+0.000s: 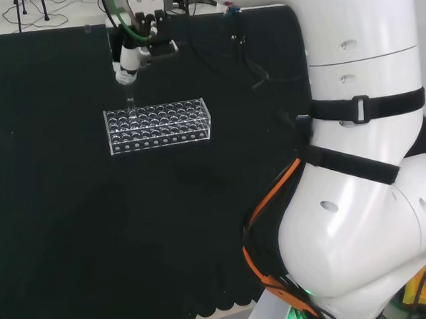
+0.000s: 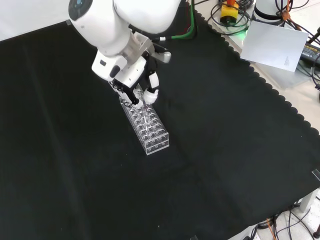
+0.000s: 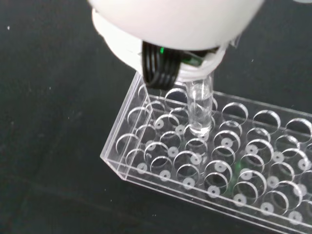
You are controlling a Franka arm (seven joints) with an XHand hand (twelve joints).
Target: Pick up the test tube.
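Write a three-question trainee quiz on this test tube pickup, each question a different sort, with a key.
1. True or false: the test tube lies flat on the black cloth.
2. Multiple choice: in the front view, the hand is over which part of the clear rack? A) its upper end B) its lower end C) off to its right, over bare cloth
3. Fill in: in the wrist view, the tube's rounded bottom sits just above the rack's round ______.

Key: 1. False: it stands upright under the hand, its bottom clear of the rack's top. 2. A. 3. holes.
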